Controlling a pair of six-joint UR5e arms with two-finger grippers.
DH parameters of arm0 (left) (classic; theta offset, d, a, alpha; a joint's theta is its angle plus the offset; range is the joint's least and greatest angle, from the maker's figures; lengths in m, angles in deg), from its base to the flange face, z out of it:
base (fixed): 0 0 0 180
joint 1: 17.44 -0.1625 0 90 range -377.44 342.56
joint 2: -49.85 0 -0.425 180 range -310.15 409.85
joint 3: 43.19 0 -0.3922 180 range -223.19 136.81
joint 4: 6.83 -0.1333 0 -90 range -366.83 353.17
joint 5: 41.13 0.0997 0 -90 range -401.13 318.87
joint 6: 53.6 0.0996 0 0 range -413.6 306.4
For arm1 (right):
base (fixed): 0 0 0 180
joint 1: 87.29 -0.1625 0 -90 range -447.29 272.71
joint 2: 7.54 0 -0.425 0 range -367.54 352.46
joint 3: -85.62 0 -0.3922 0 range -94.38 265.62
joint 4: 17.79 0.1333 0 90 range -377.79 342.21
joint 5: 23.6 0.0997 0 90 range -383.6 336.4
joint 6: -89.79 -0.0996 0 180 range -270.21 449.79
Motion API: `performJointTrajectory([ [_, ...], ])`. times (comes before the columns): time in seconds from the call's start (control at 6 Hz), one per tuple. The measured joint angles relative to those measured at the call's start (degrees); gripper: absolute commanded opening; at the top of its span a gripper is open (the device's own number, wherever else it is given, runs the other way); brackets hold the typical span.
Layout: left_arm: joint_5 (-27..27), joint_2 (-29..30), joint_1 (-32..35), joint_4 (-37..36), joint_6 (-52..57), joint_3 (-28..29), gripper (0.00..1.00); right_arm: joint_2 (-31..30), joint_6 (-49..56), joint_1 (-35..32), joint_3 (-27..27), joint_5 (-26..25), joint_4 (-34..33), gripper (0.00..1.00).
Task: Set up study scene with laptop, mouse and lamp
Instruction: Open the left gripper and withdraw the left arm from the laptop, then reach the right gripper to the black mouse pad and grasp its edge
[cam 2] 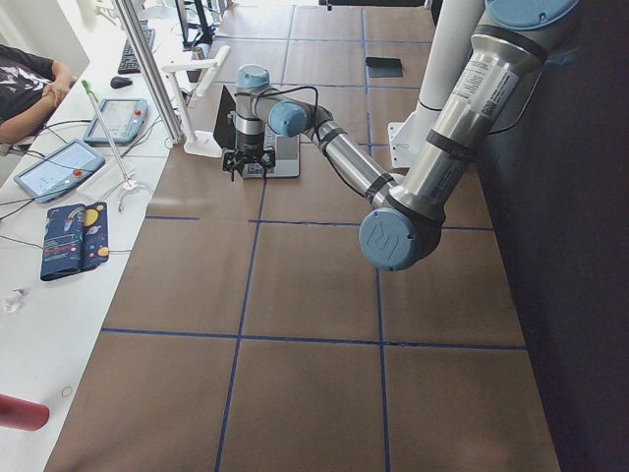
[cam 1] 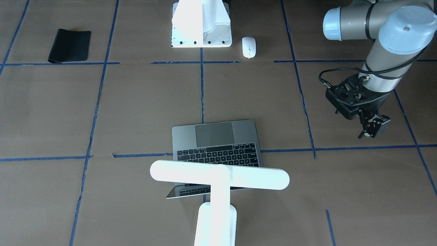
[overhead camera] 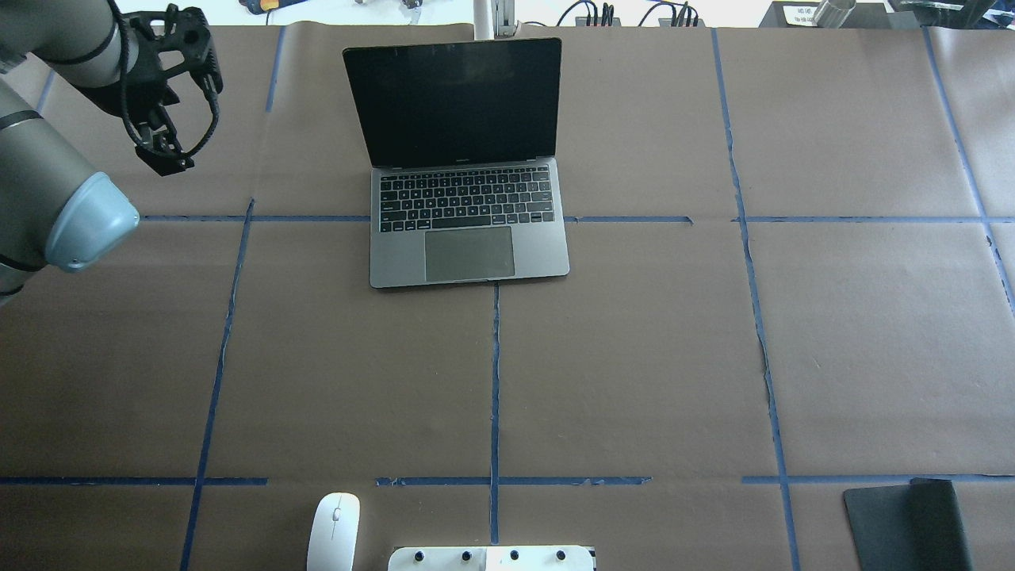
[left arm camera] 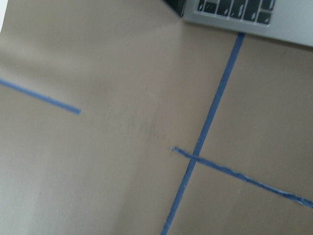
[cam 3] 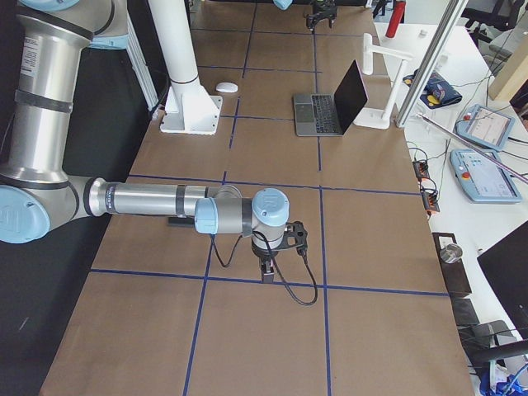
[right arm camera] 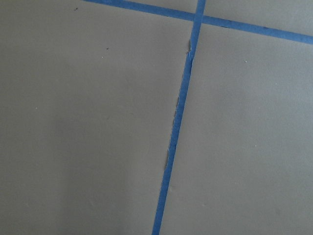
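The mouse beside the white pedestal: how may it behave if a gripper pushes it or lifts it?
The mouse looks small and low, so it is probably light and likely to slide flat on the brown paper rather than tip. Its smooth rounded top may slip from a pinch; gripping its narrow sides seems safer.

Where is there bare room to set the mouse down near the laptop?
In the overhead view, bare paper lies right of the laptop and across the middle between laptop, mouse and black mat. Crowded: behind the laptop, where the lamp stands; the left hand hovers to its left.
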Motion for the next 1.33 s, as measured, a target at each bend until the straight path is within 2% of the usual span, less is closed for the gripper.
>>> performJointTrajectory([
  [0.33,-4.9,-4.3,3.4,-1.1,-11.4,-0.3,1.00,-0.1,0.0,0.0,0.8,0.7,2.6,1.00],
  [0.67,-11.7,-11.8,7.7,-1.3,-18.4,-2.0,1.00,-0.4,-1.4,0.3,2.9,1.2,3.4,1.00],
  [0.83,-13.3,-14.7,8.7,-1.0,-22.2,-3.8,1.00,-1.3,-3.9,1.1,5.0,1.9,3.9,1.00],
  [1.0,-13.9,-16.4,9.1,-0.7,-27.3,-5.8,1.00,-3.3,-9.7,2.4,6.8,2.8,7.4,1.00],
  [1.33,-14.2,-20.0,9.2,-0.4,-31.1,-8.4,1.00,-9.3,-29.0,9.6,7.8,2.4,23.3,1.00],
])
